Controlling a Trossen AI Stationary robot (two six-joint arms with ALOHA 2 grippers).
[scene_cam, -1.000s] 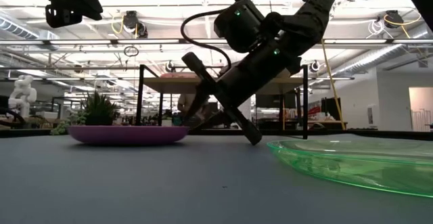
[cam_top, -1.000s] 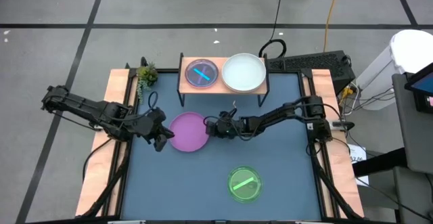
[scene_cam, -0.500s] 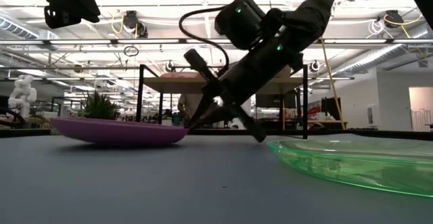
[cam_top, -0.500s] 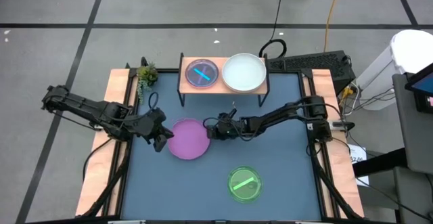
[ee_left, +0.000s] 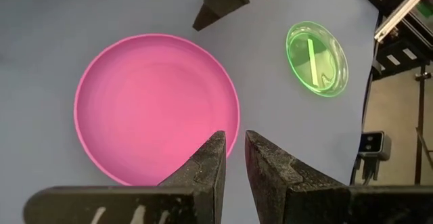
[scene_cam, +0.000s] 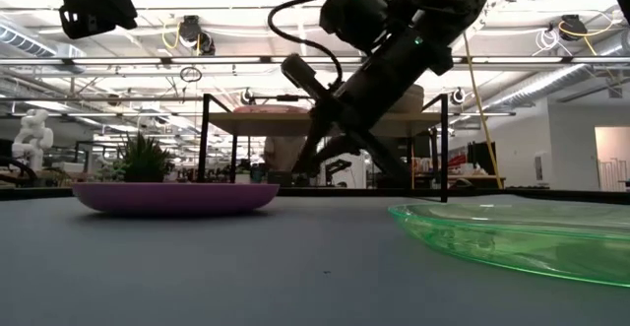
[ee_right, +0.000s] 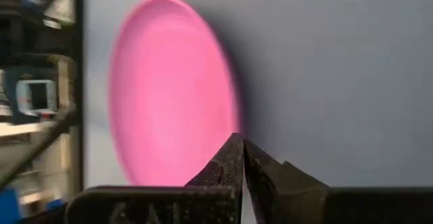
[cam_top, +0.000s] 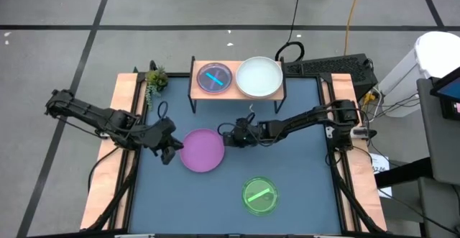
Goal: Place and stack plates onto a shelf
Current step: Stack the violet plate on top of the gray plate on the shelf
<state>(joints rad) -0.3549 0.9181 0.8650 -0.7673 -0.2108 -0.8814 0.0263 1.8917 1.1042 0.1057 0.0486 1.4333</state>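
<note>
Blue-grey tabletop from above: the purple plate (cam_top: 201,149) lies beside the left gripper (cam_top: 169,149), whose fingers stand slightly parted. Low view: the right gripper (scene_cam: 325,141), pressed together empty, has risen, so the plate lies flat again, ungrasped, short of the shelf (cam_top: 237,90).

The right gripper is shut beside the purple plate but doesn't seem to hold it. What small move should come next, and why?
Probably reopen the right gripper and bring it back down to the purple plate's near rim. Its fingers are shut on nothing, raised just off the rim, and the plate lies flat on the table, while the left gripper hovers at the opposite edge.
</note>
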